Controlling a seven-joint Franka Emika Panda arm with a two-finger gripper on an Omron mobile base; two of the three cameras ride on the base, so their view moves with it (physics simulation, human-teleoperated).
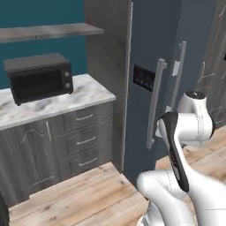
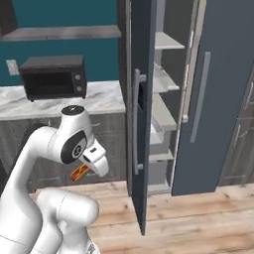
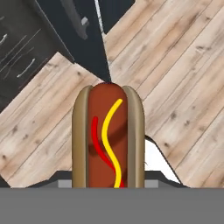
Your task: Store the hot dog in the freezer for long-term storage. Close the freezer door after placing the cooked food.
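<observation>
Pincer [image 2: 82,171] pinching the hot dog [image 3: 108,136] by its bun sides; it looks light, soft, squashable, so a gentle mid-bun hold suits.

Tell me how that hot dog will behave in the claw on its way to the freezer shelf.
The hot dog is small and sticks out past the claw, so it is probably light. The bun looks soft and may squash under a hard squeeze. Its rounded, long shape suggests it could roll on a freezer shelf.

Teal wall [image 1: 39,13], wood-plank floor [image 1: 88,194] — grey cabinets [image 1: 57,145] under a marble counter [image 1: 53,103] bearing a black microwave [image 1: 39,77].
</observation>
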